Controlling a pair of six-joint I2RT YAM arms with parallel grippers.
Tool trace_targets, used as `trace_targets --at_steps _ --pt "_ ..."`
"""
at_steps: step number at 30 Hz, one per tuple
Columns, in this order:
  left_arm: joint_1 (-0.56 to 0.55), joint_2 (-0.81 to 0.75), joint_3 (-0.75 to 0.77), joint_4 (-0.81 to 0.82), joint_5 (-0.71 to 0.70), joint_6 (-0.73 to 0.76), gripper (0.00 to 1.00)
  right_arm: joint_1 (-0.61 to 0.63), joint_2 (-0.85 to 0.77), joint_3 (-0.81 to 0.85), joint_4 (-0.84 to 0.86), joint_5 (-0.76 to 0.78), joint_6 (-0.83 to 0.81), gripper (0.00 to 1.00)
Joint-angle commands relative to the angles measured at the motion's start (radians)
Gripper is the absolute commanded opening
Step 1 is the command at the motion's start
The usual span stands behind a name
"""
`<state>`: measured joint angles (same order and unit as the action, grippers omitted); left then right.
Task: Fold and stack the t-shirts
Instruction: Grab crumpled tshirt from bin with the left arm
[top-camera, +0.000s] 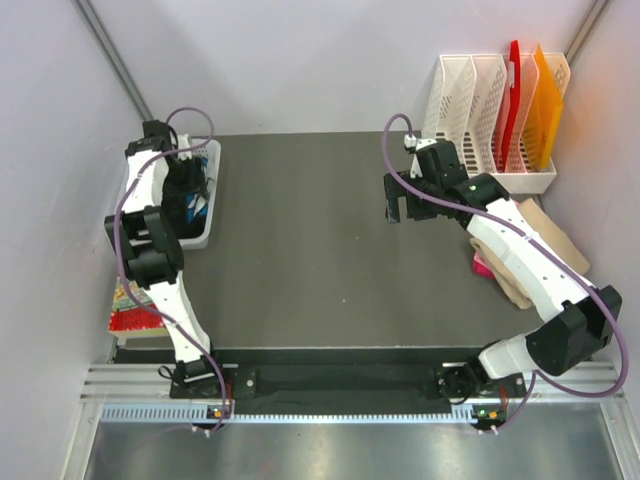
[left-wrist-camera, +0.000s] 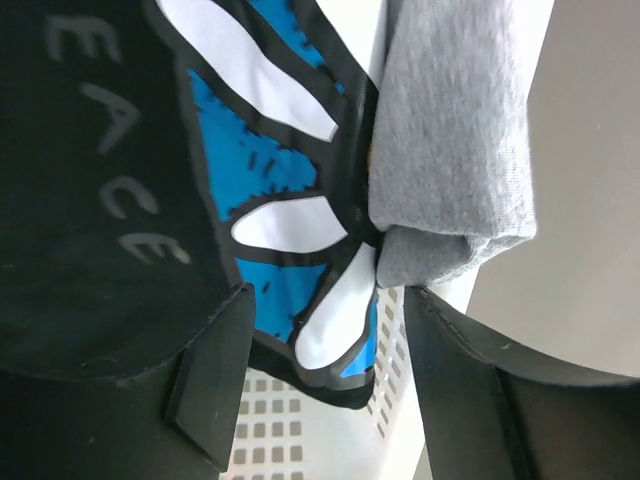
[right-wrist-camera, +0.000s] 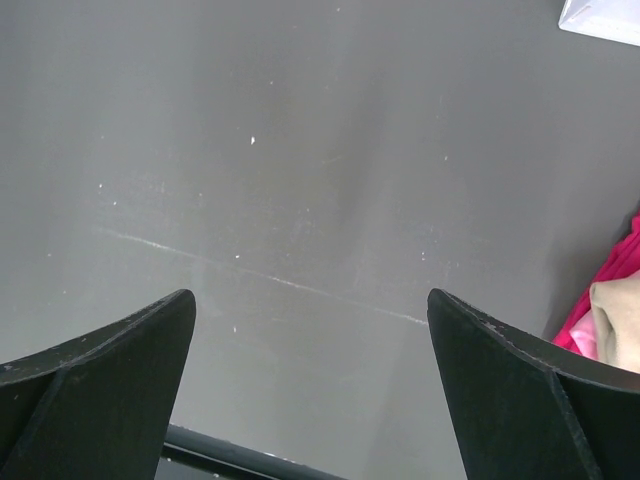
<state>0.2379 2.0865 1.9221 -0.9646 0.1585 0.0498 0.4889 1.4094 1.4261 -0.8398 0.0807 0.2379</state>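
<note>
My left gripper (top-camera: 190, 195) reaches down into the white mesh basket (top-camera: 212, 215) at the table's left edge. In the left wrist view a black t-shirt (left-wrist-camera: 90, 200) with a blue and white daisy print (left-wrist-camera: 260, 140) fills the left. A fold of the print hangs between the open fingers (left-wrist-camera: 215, 370) of the left gripper (left-wrist-camera: 330, 370). A grey t-shirt (left-wrist-camera: 450, 130) lies bunched beside it on the right. My right gripper (top-camera: 403, 210) (right-wrist-camera: 310, 350) hovers open over bare dark table, holding nothing. Tan (top-camera: 545, 235) and pink (top-camera: 482, 265) t-shirts lie under the right arm.
White file racks (top-camera: 470, 110) holding red and orange folders stand at the back right corner. A red patterned packet (top-camera: 135, 305) lies on the table's front left corner. The basket's mesh floor (left-wrist-camera: 290, 440) shows below the hanging cloth. Walls close in on both sides.
</note>
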Motion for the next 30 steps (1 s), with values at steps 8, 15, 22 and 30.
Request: trace_targets --at_steps 8,15,22,30 --pt "-0.022 -0.003 -0.101 -0.022 0.035 0.019 0.47 0.016 -0.024 0.007 0.008 -0.013 0.017 1.0" --pt "-0.019 -0.036 -0.063 -0.036 0.024 0.048 0.0 0.016 -0.027 -0.004 0.013 -0.013 0.015 1.0" --pt "-0.02 -0.019 0.354 -0.196 0.019 0.084 0.0 0.014 -0.029 0.01 0.007 -0.021 0.012 1.0" --pt "-0.022 -0.31 0.332 0.146 0.006 0.186 0.0 0.016 -0.029 -0.009 0.025 -0.041 0.015 1.0"
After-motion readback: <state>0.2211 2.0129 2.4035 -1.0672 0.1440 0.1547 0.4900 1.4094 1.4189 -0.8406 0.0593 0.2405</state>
